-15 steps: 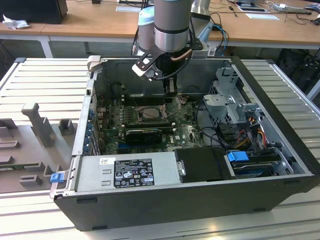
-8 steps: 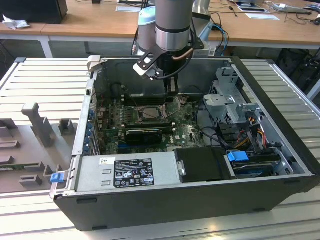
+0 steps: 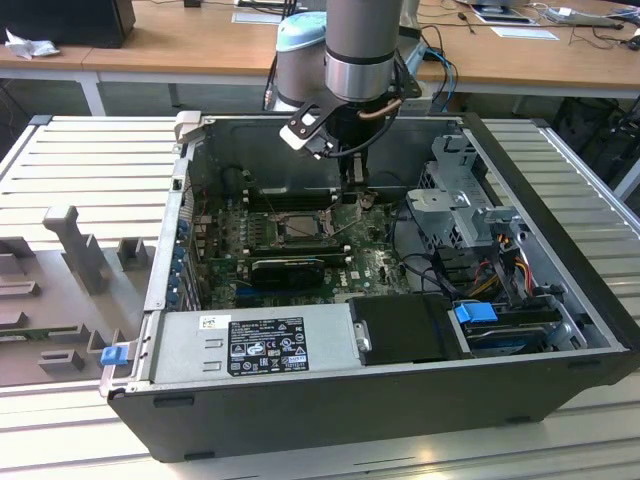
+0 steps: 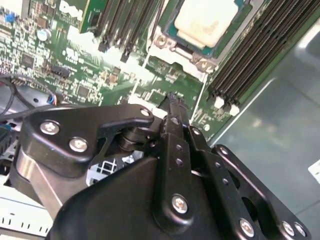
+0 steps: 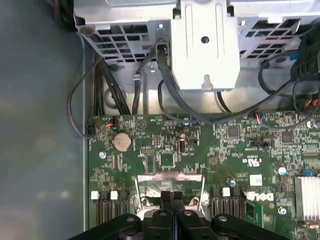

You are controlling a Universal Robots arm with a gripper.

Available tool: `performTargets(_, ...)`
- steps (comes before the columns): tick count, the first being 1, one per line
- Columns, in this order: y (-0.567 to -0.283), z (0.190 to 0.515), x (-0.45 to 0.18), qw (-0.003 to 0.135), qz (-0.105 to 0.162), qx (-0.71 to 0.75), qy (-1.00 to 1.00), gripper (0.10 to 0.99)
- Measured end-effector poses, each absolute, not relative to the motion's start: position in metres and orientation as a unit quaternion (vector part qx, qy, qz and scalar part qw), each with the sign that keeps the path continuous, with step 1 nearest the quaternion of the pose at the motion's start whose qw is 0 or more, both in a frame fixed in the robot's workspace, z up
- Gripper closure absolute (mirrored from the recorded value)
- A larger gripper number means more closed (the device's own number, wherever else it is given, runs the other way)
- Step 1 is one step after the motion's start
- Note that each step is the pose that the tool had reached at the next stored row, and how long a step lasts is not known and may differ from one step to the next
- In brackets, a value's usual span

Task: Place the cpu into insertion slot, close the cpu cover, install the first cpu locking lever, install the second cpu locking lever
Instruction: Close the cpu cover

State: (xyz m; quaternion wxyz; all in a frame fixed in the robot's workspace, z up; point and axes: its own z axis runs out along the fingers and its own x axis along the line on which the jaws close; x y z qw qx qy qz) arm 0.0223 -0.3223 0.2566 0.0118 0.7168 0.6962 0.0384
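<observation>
In the exterior view my gripper (image 3: 355, 183) hangs inside the open computer case, just to that view's right of the insertion slot (image 3: 290, 228) on the green board. In the second wrist view the cpu (image 4: 205, 20) lies pale and flat in the slot. The silvery cpu cover (image 4: 200, 62) stands open, tilted up off it. My gripper (image 4: 172, 97) is shut, with nothing seen between its black fingers. Its tip is low over the board, a short way off the cover's corner. In the first wrist view the gripper (image 5: 172, 196) points at the cover's metal edge (image 5: 170, 177), where thin metal rods (image 5: 136, 192) flank the frame.
Long black memory slots (image 4: 250, 55) run along both sides of the socket. A black card (image 3: 290, 268) lies in front of it. A metal drive cage (image 3: 465, 200) with cables stands at the exterior view's right, and the power supply (image 3: 250, 345) at the front.
</observation>
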Motion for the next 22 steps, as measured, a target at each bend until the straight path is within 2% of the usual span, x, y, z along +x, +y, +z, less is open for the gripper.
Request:
performTargets(12,-0.322,0.249,0.066,0.006,0.032,0.717,0.697,0.980)
performTargets(22,-0.322,0.242,0.057,0.003,0.030,0.716,0.697,0.980)
